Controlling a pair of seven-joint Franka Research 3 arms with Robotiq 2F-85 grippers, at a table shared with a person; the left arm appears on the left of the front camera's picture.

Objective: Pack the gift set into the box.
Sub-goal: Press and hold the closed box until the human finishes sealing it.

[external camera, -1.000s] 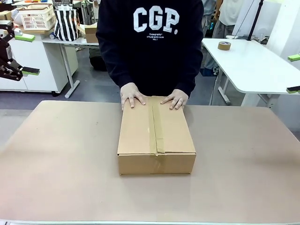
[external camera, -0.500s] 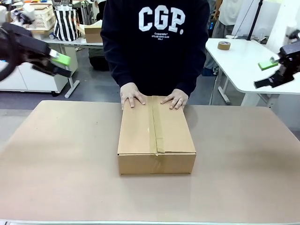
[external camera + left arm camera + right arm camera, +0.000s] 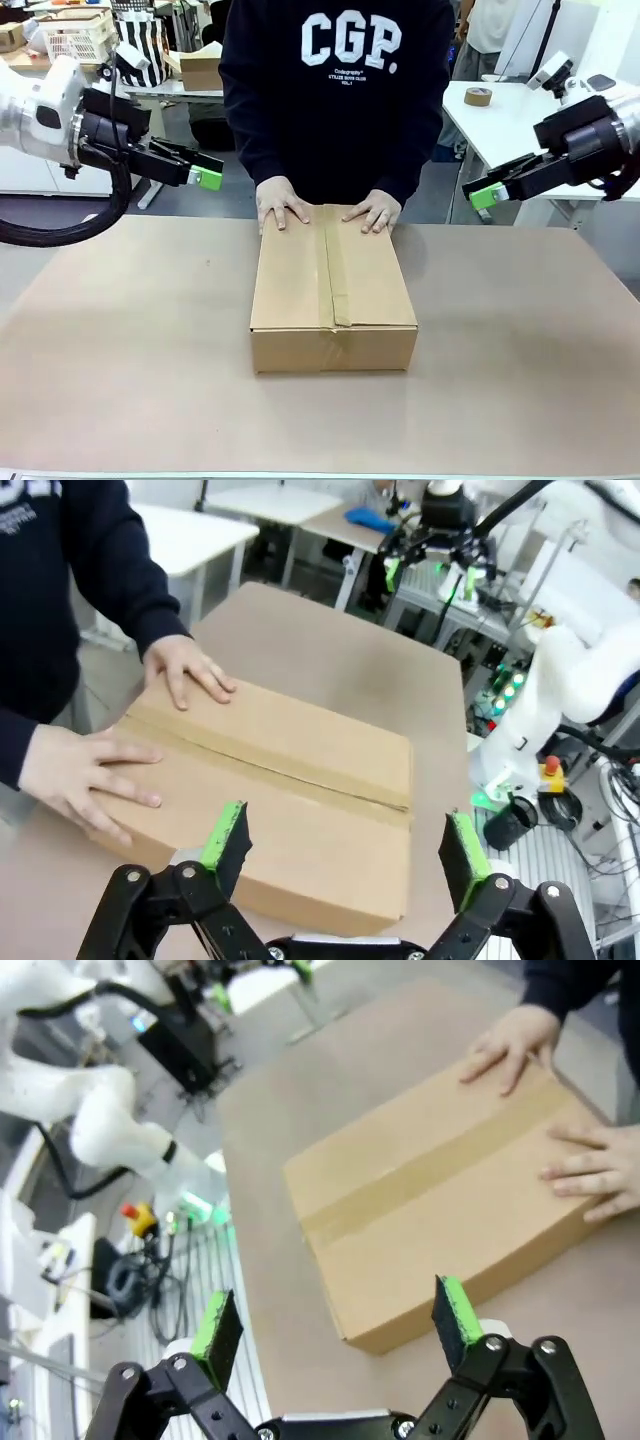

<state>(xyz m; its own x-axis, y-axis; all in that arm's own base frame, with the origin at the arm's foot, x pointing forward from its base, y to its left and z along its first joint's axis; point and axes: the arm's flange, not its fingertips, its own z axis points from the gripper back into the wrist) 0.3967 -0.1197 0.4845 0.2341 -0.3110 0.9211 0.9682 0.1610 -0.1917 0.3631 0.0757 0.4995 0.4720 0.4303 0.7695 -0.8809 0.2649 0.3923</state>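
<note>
My left gripper (image 3: 212, 168) and right gripper (image 3: 478, 190) have just swung in, both open and empty. The box (image 3: 333, 290) looks taped shut, so opening it comes first.

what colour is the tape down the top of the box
Brown tape, slightly darker than the box; best in front view.

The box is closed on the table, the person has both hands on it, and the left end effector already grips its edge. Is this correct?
No. In the front view the left end effector hangs open in the air, apart from the box. The rest is right.
</note>
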